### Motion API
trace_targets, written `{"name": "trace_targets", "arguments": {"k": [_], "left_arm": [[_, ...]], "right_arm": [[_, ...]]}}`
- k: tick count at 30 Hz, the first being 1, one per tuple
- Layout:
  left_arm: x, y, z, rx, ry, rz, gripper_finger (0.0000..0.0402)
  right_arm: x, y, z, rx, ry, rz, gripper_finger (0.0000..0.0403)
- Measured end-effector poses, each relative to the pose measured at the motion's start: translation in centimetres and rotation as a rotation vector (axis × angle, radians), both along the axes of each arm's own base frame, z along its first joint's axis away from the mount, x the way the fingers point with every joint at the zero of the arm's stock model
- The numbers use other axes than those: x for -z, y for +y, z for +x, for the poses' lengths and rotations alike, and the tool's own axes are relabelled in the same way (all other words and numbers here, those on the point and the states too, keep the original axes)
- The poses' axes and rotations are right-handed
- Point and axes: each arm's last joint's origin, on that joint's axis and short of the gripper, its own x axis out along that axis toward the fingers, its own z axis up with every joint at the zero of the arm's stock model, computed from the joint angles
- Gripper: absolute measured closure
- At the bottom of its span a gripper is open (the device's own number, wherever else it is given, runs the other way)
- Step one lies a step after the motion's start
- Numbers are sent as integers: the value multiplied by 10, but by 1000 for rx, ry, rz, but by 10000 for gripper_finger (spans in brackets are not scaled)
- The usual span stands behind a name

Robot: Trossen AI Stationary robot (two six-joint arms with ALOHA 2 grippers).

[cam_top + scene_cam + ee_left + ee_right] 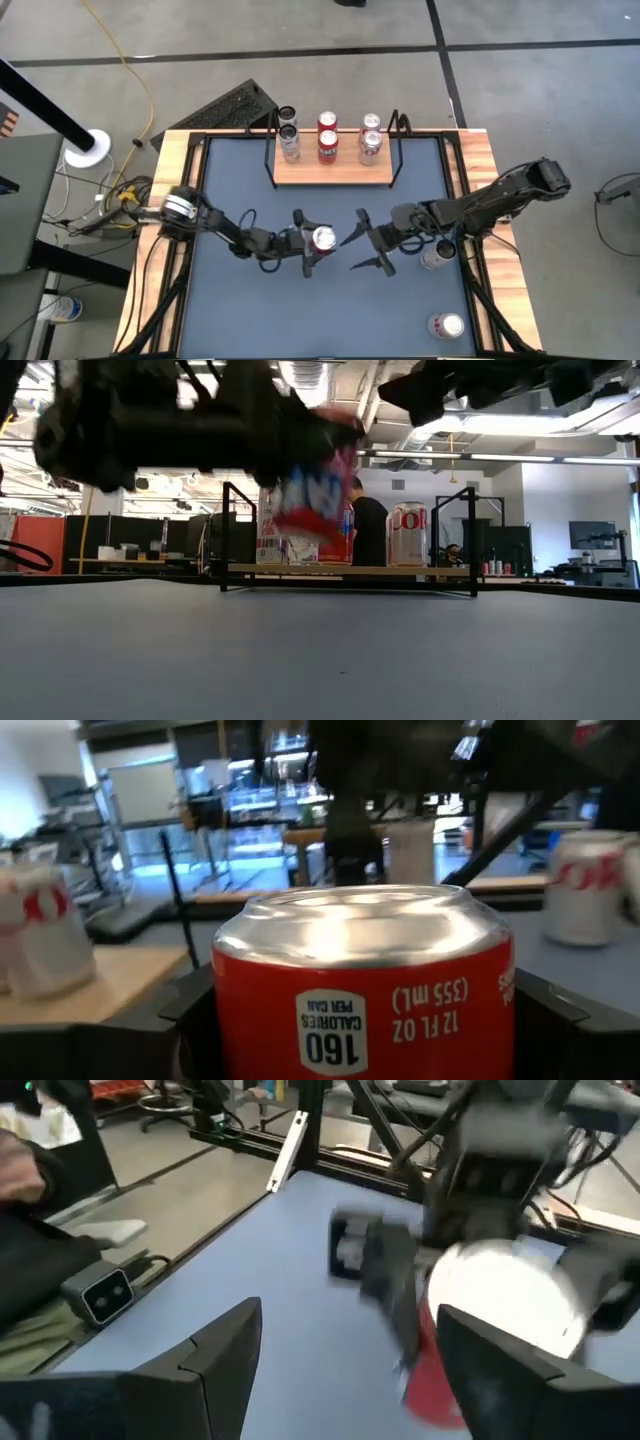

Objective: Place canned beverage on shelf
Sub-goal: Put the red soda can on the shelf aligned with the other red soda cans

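A red canned beverage [323, 238] with a silver end up hangs over the middle of the blue-grey table, with my left gripper [311, 244] shut on it. In the left wrist view the can [360, 990] fills the gap between the fingers and its print reads upside down. My right gripper [365, 242] stands open just right of the can, pointing at it, with nothing between its fingers [205, 1365]. The shelf [332, 172], a light-wood board on a black wire frame, stands at the far edge and carries several upright cans. My left gripper pinches the can's side wall [235, 1020] between its two fingers, one on each flank. The fingers come roughly level from the table's left. In the low view the can [312, 495] stands about upright, lifted clear of the table.
A silver can [437, 256] stands beneath my right arm near the right rim. Another can [447, 325] sits at the near right corner. The shelf's cans stand in three pairs, with board showing in front of them. A person [368, 530] stands in the room beyond.
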Motion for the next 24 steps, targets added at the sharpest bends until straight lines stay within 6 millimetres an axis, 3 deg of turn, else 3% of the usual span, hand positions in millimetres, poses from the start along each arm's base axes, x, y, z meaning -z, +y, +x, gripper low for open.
{"name": "trace_targets", "arguments": {"k": [4,8,24], "left_arm": [[25,-1,20,-12,41,-11,109],[36,-3,31,-10,44,-6,109],[38,4,45,-50,86,-76,92]], "right_arm": [[-10,6,-10,-23,-18,6,113],[-13,12,-16,-11,-22,-23,113],[-8,19,-19,17,8,-86,113]]}}
